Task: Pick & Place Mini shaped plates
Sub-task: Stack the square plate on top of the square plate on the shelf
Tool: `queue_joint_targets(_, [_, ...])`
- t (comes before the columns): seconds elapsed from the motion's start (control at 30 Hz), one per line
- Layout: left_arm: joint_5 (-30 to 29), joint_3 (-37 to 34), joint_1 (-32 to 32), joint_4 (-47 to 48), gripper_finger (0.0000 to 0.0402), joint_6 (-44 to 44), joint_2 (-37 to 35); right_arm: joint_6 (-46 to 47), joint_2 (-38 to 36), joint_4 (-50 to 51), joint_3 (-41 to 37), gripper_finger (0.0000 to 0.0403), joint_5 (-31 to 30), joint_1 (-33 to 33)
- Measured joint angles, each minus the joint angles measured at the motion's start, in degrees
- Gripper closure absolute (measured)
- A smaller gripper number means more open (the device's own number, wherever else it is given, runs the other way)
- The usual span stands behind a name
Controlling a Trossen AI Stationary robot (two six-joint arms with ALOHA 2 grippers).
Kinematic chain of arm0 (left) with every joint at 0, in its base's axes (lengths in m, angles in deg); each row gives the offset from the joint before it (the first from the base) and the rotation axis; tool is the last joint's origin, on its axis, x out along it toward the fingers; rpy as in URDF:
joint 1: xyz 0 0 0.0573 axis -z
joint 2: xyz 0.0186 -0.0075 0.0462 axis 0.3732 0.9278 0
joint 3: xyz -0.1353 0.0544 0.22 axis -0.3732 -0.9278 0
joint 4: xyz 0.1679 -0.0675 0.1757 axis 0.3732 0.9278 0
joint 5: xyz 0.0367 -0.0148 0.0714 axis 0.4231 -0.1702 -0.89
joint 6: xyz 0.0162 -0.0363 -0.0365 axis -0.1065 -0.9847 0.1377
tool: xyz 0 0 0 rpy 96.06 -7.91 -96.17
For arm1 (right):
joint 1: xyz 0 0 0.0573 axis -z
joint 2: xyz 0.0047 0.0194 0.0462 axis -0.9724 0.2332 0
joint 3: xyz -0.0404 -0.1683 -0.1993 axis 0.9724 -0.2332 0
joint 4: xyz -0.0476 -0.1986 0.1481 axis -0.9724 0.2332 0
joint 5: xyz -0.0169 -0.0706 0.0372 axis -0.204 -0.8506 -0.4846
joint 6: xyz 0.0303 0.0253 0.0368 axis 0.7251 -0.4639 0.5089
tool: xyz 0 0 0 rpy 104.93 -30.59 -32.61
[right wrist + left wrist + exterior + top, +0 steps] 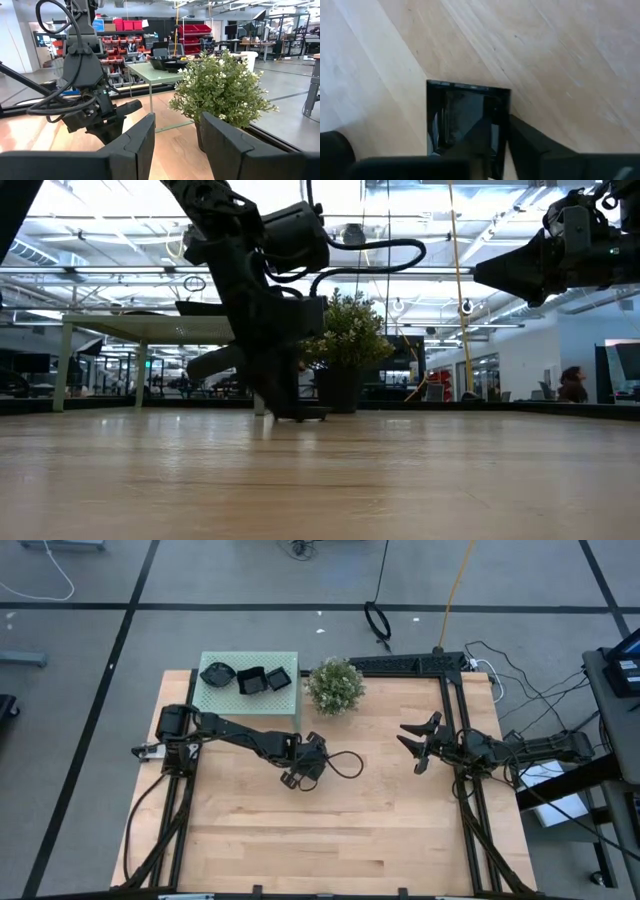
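A square black mini shaped plate [465,115] lies flat on the wooden table near its middle, and my left gripper [297,777] slants down onto it, shut on its rim. In the low view the plate [314,413] shows as a thin dark slab on the table beside the left gripper [288,408]. Three more black plates, one with a wavy rim [216,674] and two square [262,680], rest on a pale green stand [250,705] at the far left. My right gripper [415,745] hangs open and level above the table's right side, holding nothing. My left gripper has the square plate's side rim [502,117] between its two fingers, one finger inside the dish [480,140] and one outside [535,147]. The fingers slant down from the table's left side. The plate's underside lies on the table.
A green potted plant [335,686] stands at the far edge, just right of the green stand and beyond the left gripper. A black frame [455,720] runs along the table's right side. Bare wood lies toward the near edge.
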Motion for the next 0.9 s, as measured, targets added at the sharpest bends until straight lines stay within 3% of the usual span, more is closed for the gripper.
queue_joint_targets(0.13, [0.1, 0.0, 0.0, 0.2, 0.0391, -0.7, 0.0, 0.0, 0.0, 0.0, 0.0, 0.0259, 0.0, 0.0])
queue_joint_targets(0.5, [0.6, 1.9, 0.0, 0.0, 0.0392, -1.1, -6.3, 0.0, 0.0, 0.0, 0.0, 0.0259, 0.0, 0.0])
queue_joint_targets(0.77, [0.2, 4.8, -1.4, -7.9, 0.0391, 1.2, -16.0, 0.0, 0.0, 0.0, 0.0, 0.0259, 0.0, 0.0])
queue_joint_targets(0.9, [-4.2, 5.1, -3.3, -14.4, 0.0388, 0.5, -20.0, 0.0, 0.0, 0.2, 0.0, 0.0259, 0.0, 0.0])
